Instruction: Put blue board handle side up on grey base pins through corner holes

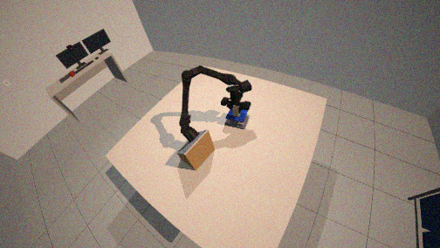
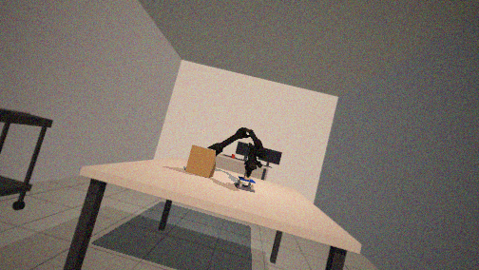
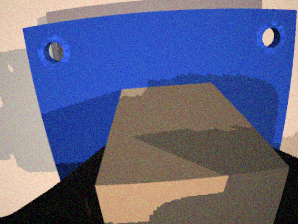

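The blue board (image 1: 241,118) (image 2: 245,180) (image 3: 150,55) fills the wrist view, level and handle side up. Two of its corner holes show, one (image 3: 54,51) at the left and one (image 3: 270,36) at the right, with no gold pin seen in either. My gripper (image 1: 236,111) (image 3: 172,144) is shut on the board's square tan handle (image 3: 180,130). The board hangs close over the grey base (image 1: 236,125) (image 2: 246,185), whose edge (image 3: 100,15) peeks out behind the board's far side. The posts and pins are hidden under the board.
A tan box (image 1: 198,150) (image 2: 200,162) stands at the arm's foot on the table (image 1: 262,183) (image 2: 285,204). Off the table are a desk with monitors (image 1: 83,52), a black cart (image 2: 19,124) and a blue cabinet (image 1: 428,218).
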